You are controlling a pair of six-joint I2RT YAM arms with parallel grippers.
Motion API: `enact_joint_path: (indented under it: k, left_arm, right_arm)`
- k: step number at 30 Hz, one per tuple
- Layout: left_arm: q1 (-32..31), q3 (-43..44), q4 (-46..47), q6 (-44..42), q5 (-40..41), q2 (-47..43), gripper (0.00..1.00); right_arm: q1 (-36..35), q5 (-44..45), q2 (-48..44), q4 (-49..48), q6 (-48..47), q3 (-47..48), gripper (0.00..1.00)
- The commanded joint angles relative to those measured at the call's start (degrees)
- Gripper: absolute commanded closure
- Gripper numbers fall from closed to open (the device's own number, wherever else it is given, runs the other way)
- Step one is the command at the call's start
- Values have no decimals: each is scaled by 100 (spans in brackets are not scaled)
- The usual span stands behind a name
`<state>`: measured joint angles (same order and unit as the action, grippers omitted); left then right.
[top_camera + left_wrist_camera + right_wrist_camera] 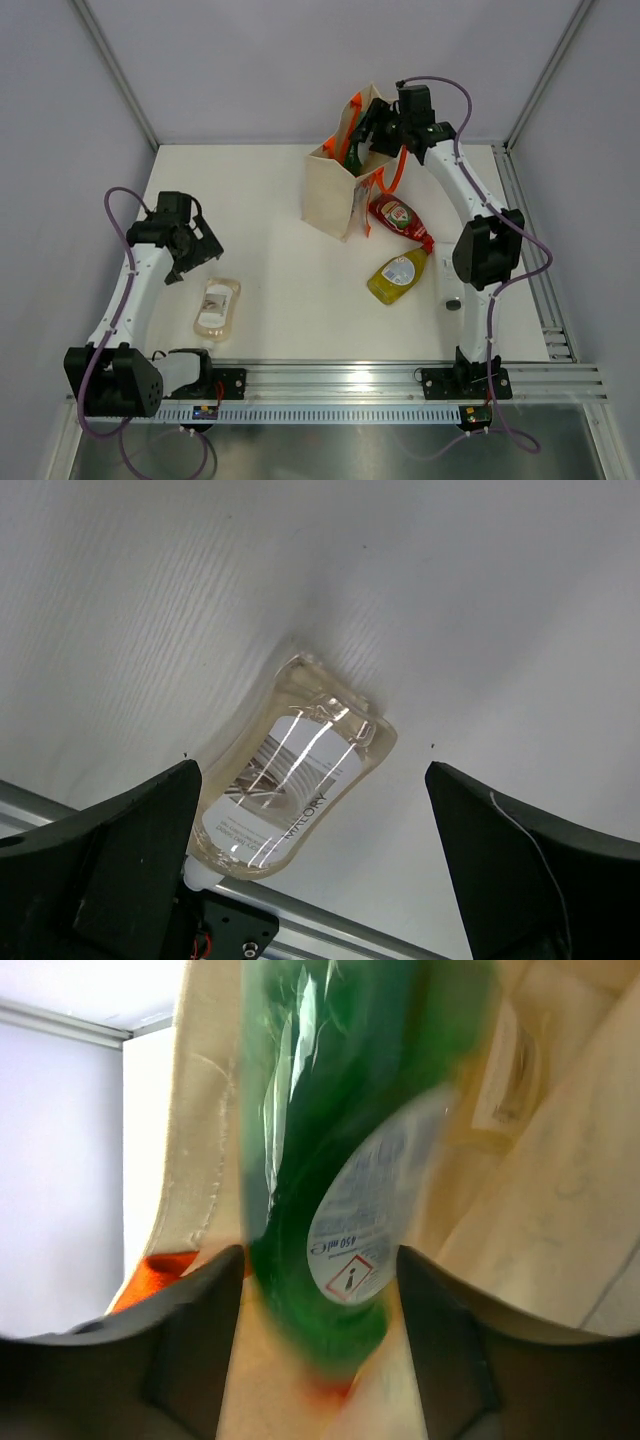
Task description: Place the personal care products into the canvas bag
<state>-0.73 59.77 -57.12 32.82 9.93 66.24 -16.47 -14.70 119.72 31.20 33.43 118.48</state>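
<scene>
Caught at the drop-in step for the green bottle. Found it at the mouth of the bag, far on the table, between the fingers of the right pincer and partly below the canvas rim. Noted those fingers just beside both flanks of the bottle. With the bottle so blurred, could not tell whether gripped or let go. Read its long axis as steep, nearly up-down, running away from the wrist camera and down into the bag. Could not tell for sure which end led.

Judged the next move so: spread the right pincer fully, let the bottle slide in, then lift straight up, free of the handles, before going for the red bottle.

Saw that red bottle lying flat just beside the bag, on its right, cap toward the near right. Saw the yellow bottle close by, flat also, narrow end up toward the red cap.

Found the left pincer wide open, with nothing in it, hanging above the table near the amber bottle. Saw this bottle flat on its side, long axis near to far, white cap toward the arm bases. For it, judged needed a descent across the narrow width, not along the length.
</scene>
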Motion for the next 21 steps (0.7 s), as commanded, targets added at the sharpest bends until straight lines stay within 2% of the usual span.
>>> enact_joint_path:
  k: [1, 3, 8, 11, 12, 15, 21]
  left_arm:
    - [29, 272, -457, 497, 369, 213, 1]
    - [29, 325, -642, 532, 430, 345, 1]
    - [-32, 456, -800, 243, 386, 653, 1]
    - [-164, 501, -1019, 251, 640, 924, 1]
    - [-199, 509, -1072, 234, 676, 1022, 1]
    - [-375, 387, -1091, 137, 651, 1329, 1]
    - [-998, 282, -994, -100, 115, 1813, 1]
  right_arm:
    - [-32, -112, -660, -729, -398, 184, 22]
    - [-32, -121, -713, -712, -521, 272, 16]
    - [-32, -322, -871, -764, -802, 273, 14]
    - [38, -1277, -1064, -861, -1530, 194, 4]
    - [65, -2299, -1117, -896, -2011, 150, 1]
    - [188, -3668, -1372, -915, -2873, -87, 0]
    - [188, -4198, -2189, -441, -3948, -1053, 1]
